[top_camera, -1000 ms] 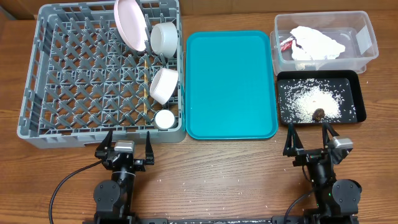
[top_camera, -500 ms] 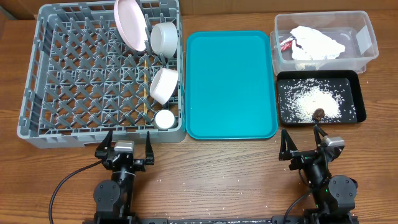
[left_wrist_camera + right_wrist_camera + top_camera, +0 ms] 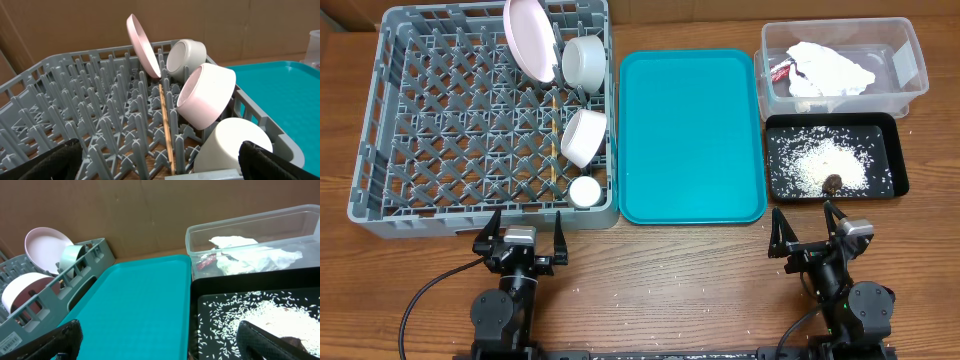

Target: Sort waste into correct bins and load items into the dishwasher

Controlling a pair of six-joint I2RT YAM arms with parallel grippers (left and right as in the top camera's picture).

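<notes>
Fingers [image 3: 492, 230] apart; rice [image 3: 820, 160] in black tray [image 3: 832, 120]

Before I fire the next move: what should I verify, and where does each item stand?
1. left hand open, holding nothing: ok.
2. right hand open, holding nothing: ok.
3. plate, far bowl, near bowl, cup and chopsticks in the grey rack: ok.
4. napkin and red wrapper in the clear tub: ok.
5. rice and brown lump in the black tray: ok.
6. table free of stray rice: cannot tell; white specks lie on the wood between the arms.
</notes>
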